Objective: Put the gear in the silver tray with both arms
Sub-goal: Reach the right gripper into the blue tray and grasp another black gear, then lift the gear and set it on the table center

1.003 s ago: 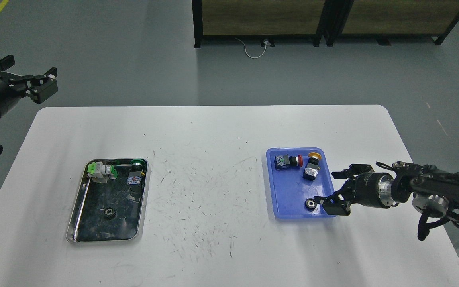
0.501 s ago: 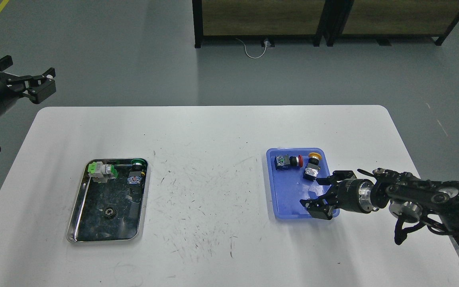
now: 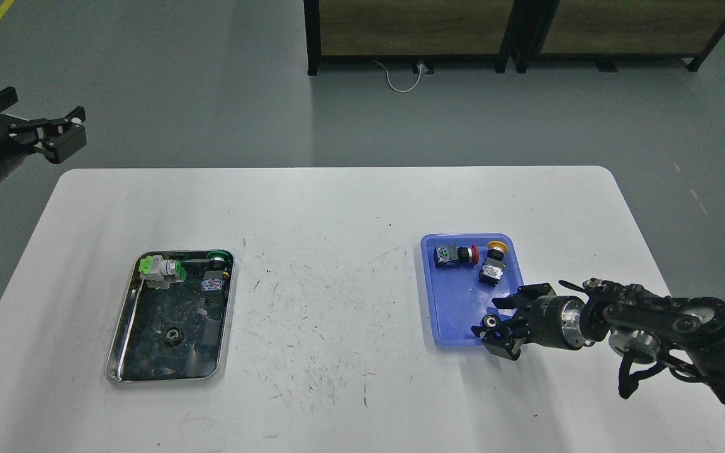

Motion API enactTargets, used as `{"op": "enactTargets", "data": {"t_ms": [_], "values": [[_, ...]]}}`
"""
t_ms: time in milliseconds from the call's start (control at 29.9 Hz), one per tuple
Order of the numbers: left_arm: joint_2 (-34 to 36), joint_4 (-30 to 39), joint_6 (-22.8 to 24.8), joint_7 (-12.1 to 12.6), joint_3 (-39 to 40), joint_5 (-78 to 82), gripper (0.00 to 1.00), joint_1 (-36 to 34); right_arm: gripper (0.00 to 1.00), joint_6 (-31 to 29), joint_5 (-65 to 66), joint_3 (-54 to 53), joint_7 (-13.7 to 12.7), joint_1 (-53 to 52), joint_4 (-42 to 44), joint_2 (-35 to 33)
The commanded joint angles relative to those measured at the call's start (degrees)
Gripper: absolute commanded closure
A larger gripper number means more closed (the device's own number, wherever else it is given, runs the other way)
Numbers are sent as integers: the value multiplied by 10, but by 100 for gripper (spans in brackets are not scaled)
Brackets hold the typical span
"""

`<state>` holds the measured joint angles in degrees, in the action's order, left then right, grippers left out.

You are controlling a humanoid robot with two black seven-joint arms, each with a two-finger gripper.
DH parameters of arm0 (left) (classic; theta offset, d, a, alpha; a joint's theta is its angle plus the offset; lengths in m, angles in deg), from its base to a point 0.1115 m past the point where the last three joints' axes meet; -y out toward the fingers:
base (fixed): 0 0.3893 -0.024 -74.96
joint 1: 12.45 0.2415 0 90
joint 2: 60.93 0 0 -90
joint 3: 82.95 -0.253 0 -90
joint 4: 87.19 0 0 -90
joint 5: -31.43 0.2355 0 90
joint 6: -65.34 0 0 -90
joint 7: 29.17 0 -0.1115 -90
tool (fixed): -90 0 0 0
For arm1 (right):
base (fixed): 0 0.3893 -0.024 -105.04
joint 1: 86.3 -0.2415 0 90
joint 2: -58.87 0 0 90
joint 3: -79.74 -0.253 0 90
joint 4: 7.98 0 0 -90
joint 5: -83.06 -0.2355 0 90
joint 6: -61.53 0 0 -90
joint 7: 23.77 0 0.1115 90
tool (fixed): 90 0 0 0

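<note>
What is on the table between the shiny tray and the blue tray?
Nothing. In the head view, the white table between the silver tray and the blue tray is bare, with only dark scuffs and scratches.

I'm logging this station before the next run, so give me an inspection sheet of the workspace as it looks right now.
Surface: white table, scuffed with dark marks around the middle.
Job's things: silver tray on the left holds a dark gear; a second small gear lies in the blue tray at the right gripper's fingertips.
Clutter: two green push-button parts in the silver tray; a red and a yellow push button in the blue tray.
Grippers: right gripper open around the small gear; left gripper open, raised beyond the table's left corner.
Cables: black loops on the right arm; a white cord on the floor.
Surroundings: grey floor, dark-framed wooden cabinets, a yellow floor line.
</note>
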<state>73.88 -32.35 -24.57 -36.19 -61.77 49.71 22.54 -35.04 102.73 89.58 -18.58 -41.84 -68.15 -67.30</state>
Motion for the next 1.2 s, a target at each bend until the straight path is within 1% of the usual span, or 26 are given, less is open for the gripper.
{"op": "enactTargets", "data": {"t_ms": [0,267,535,635,769,869,936,1036,1170], "values": [[-1,-5,0,1,0,0,2,0,36,0,0,-1,-1,0,1,0],[-1,-6,0,1,0,0,2,-1,49,-3,4,-1,-3,0,1,-1],[-1,-7,0,2,0,1,2,-1,71,-20,4,-2,-4,-3,1,-4],[-1,-8,0,2,0,0,2,-1,77,-29,4,-5,-4,-4,1,-7],[-1,-10,0,2,0,0,2,-1,78,-37,1,-28,-4,-8,-1,-29],[-2,-10,0,2,0,0,2,-1,78,-63,0,-55,-1,-20,-2,-50],[-3,-10,0,2,0,0,2,-2,77,-74,-1,-66,-1,-33,-4,-51],[-4,-10,-1,3,0,0,2,-6,76,-75,-2,-63,2,-67,-4,-32],[-6,-17,-1,5,0,0,2,-11,75,-75,-5,-40,3,-99,5,42]]}}
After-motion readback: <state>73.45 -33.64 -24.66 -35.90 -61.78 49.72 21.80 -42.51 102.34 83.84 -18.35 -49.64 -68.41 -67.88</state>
